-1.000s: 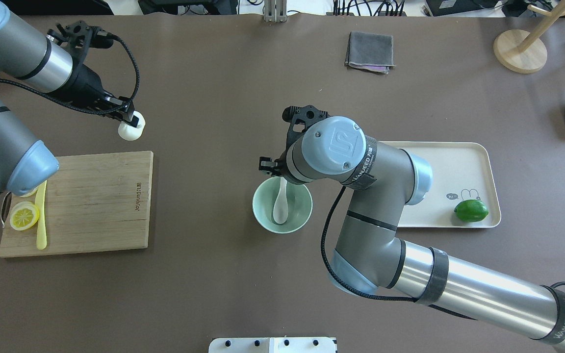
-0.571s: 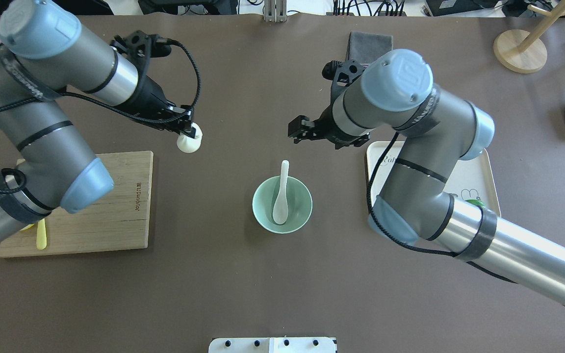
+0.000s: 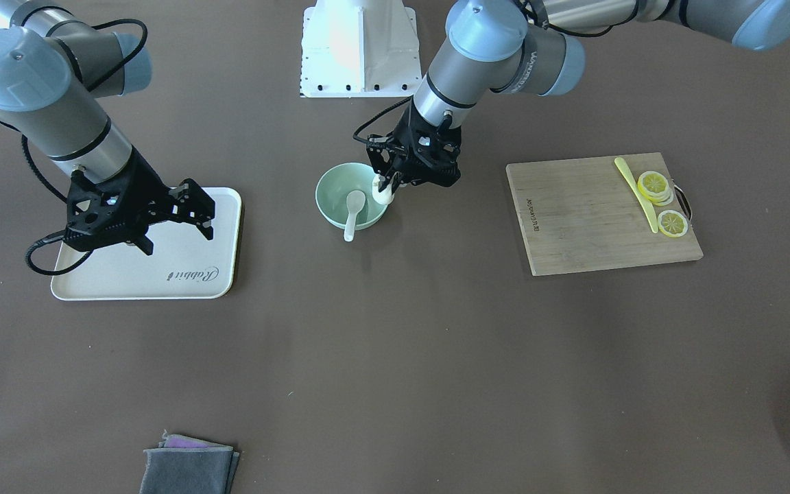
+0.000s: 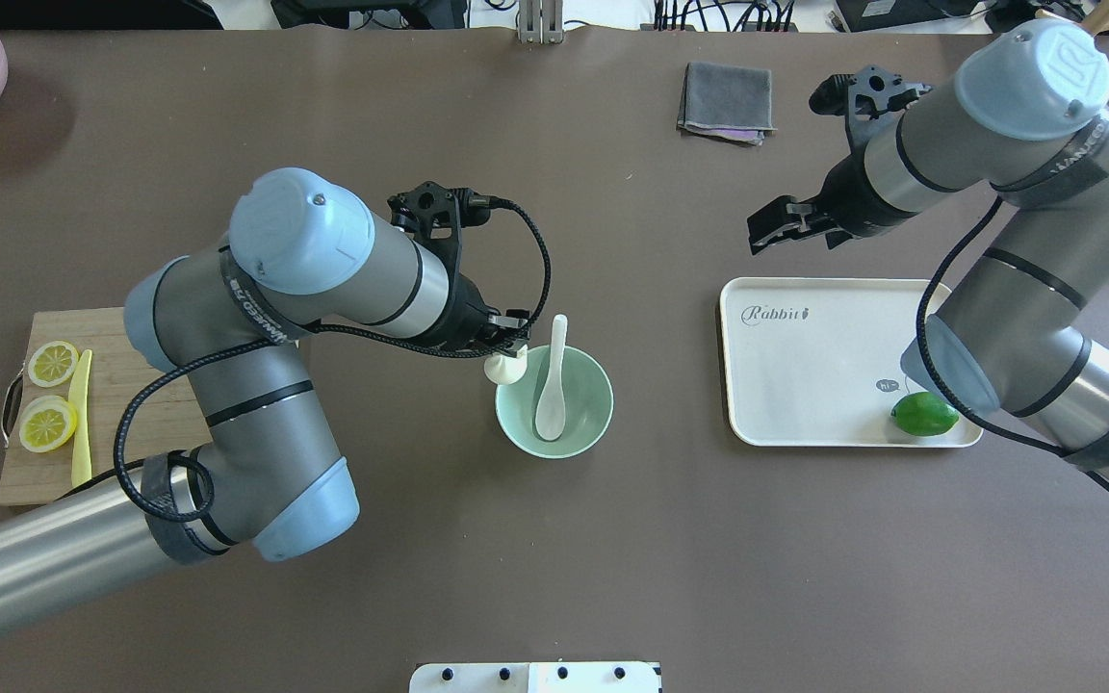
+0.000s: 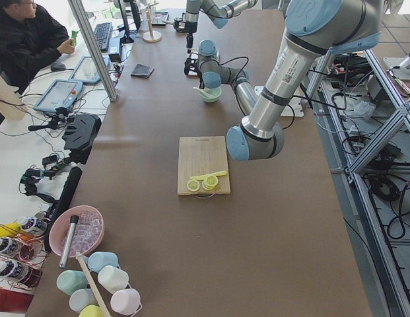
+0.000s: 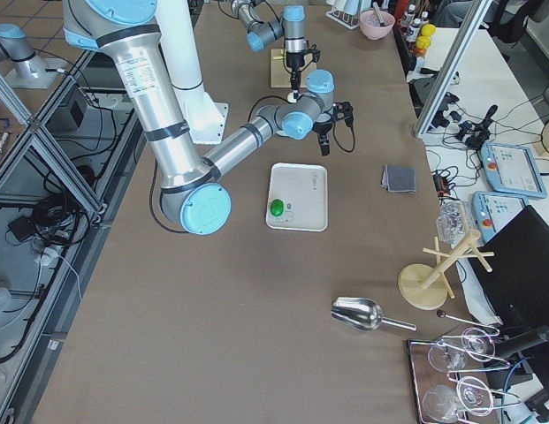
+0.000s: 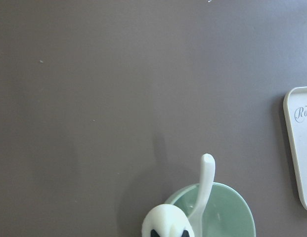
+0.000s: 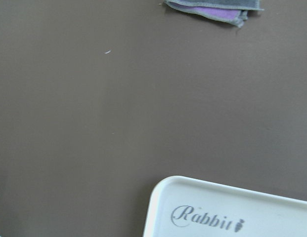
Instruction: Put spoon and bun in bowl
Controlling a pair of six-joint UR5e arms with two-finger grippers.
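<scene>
1. Cutting board (image 4: 102, 385) lies on the counter (image 4: 516, 577) well to the left of the left jaws, partly hidden under the left arm (image 4: 323, 260). Lemon slices (image 4: 46, 423) and a thin yellow knife (image 4: 81, 414) sit at its left end.
2. Left jaws are closed on the bun (image 4: 506, 369), pinching it from both sides. The wrist view shows the bun (image 7: 168, 223) right at the tips.
3. Bowl (image 4: 593, 423) sits just below and to the right of the left jaws, so the bun hangs over the bowl's left rim. Whether the bun touches the rim cannot be told.
4. Spoon (image 4: 551, 404) is just right of the left jaws. Its scoop rests inside the bowl, and its handle leans on the far rim and pokes out past it.
5. Grey folded cloth (image 4: 726, 101) lies farther out on the counter, a little left of the right jaws.
6. Right jaws, at the end of the right arm (image 4: 997, 125), are spread wide and hold nothing. They are raised in the air, well apart from the bowl.
7. Cream tray (image 4: 824, 385) lies below the right jaws, which hang about its left edge.
8. Green lime (image 4: 924, 414) sits in the tray's near right corner, well away from the right jaws.
</scene>
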